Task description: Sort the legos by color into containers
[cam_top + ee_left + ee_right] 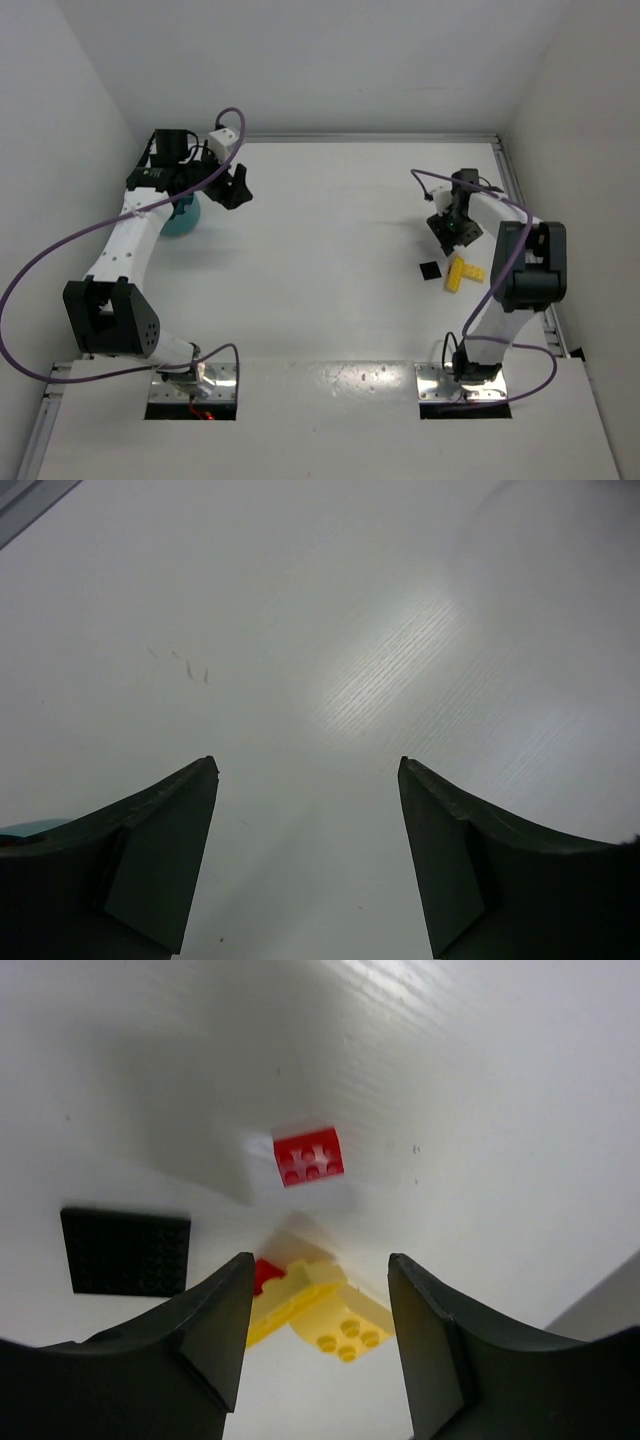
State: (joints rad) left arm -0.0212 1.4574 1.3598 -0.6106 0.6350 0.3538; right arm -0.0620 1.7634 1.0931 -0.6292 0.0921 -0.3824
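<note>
The right tool (320, 1260) hangs low over the small group of legos on the right side of the surface (330, 250), with its two fingers apart and nothing between them. In the right wrist view two yellow bricks (335, 1325) lie directly under the gap and touch each other, and a small red piece (265, 1272) looks out from beside them at the inner edge of one finger. A flat black plate (126, 1251) with studs lies near them on one side. A little beyond the fingertips a single red brick (309, 1156) lies alone, its outline a bit smeared. I judge that the step in hand is to pick one brick. The red one is the safer choice, because it stands free and the fingers can go down on both its sides without catching a neighbour. The tool should be centred over it first and then lowered straight, closing only when the tips are close to the surface. Far away at the back left is the teal bowl (182, 217), mostly hidden by the left arm, so the carry will be long. The left tool (308, 765) hovers just beside the bowl over bare surface, its fingers also apart and empty.
</note>
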